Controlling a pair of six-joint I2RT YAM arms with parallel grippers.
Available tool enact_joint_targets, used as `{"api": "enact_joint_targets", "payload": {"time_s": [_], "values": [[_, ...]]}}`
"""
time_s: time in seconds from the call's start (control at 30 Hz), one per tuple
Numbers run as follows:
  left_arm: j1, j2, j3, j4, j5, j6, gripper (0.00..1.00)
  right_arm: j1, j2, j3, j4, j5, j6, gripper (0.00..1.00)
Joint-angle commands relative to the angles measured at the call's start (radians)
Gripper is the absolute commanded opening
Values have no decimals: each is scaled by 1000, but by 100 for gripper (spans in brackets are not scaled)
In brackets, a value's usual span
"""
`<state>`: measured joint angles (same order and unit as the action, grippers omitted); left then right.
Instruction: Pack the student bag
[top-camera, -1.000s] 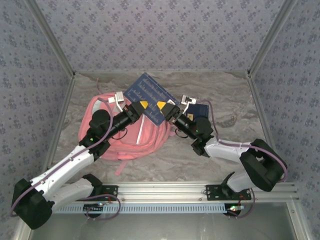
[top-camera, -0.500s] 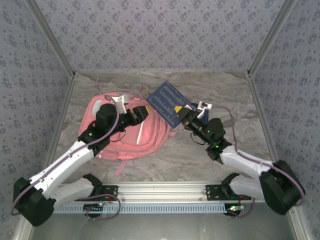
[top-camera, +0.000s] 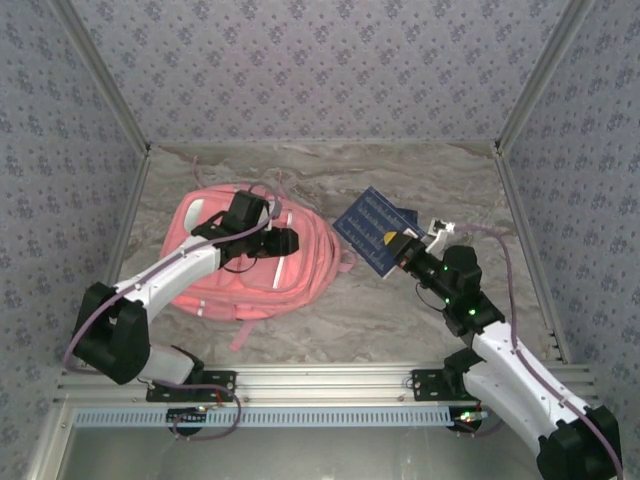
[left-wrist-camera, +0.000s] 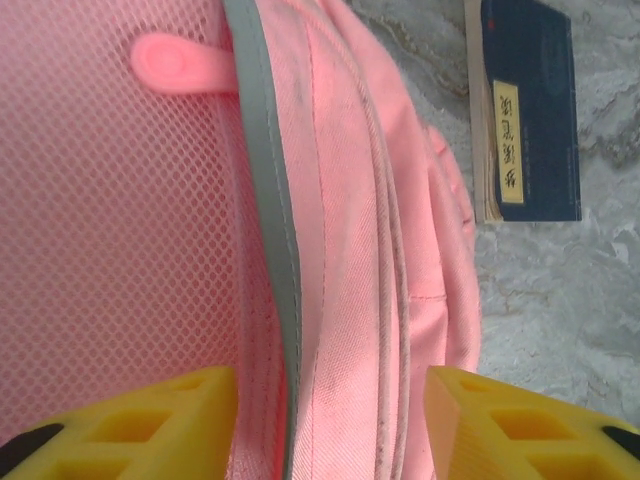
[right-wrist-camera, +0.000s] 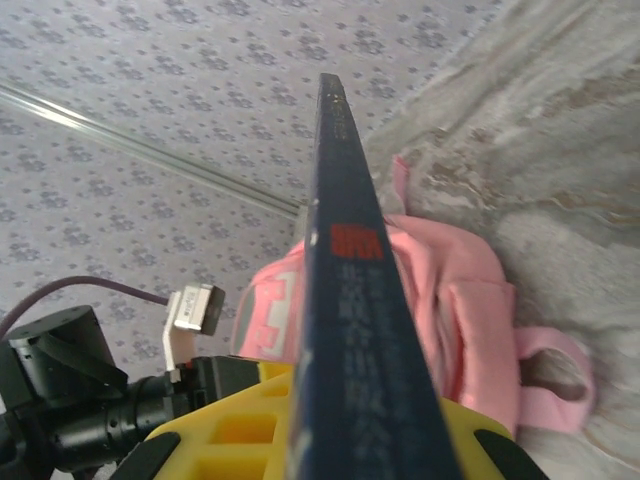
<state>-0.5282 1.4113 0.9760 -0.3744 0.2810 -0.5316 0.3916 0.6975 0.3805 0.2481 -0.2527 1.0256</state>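
Left pincer (left-wrist-camera: 330, 398), jaws apart, over the student bag (top-camera: 308, 262); right pincer (top-camera: 397, 241) tight on blue book (top-camera: 371, 222).

**Characters on two books, none legible**

The thick blue book (left-wrist-camera: 530, 100) carries a yellow label (left-wrist-camera: 508, 140) with a column of dark Chinese-style characters, too blurred to read. The thin blue book (right-wrist-camera: 350, 330) shows a red mark (right-wrist-camera: 350, 241) and pale characters along its spine, equally unreadable.

Here's the left arm folded at an elbow near the desk's left edge, left pincer (top-camera: 283, 241) pointing right over mid-desk, yellow fingers (left-wrist-camera: 150, 420) standing apart. The right arm slants in from the near right corner, right pincer (top-camera: 393, 243) clamped on a blue book (top-camera: 372, 225)
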Motion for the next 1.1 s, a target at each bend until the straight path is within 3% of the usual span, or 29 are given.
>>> {"api": "enact_joint_targets", "payload": {"time_s": [0.0, 0.13, 0.37, 0.57, 0.6, 0.7, 0.97, 1.07], "values": [[4, 15, 29, -15, 54, 23, 47, -45, -37, -14, -38, -63, -12, 0], [0, 26, 10, 27, 91, 7, 37, -85, -44, -25, -36, -103, -1, 0], [-2, 81, 2, 50, 93, 12, 27, -101, -41, -38, 0, -119, 17, 0], [-4, 126, 22, 19, 58, 28, 27, -103, -43, -49, 12, -125, 23, 0], [-6, 129, 27, 17, 59, 32, 24, -102, -43, -50, 14, -125, 24, 0], [-20, 138, 53, -5, 82, 59, 0, -102, -43, -59, 21, -126, 25, 0], [-16, 39, 227, -225, 76, 197, 0, -97, -61, 72, -274, 3, -91, 0], [-6, -1, 311, -318, 91, 248, 0, -97, -54, 109, -323, -33, -167, 0]]}}
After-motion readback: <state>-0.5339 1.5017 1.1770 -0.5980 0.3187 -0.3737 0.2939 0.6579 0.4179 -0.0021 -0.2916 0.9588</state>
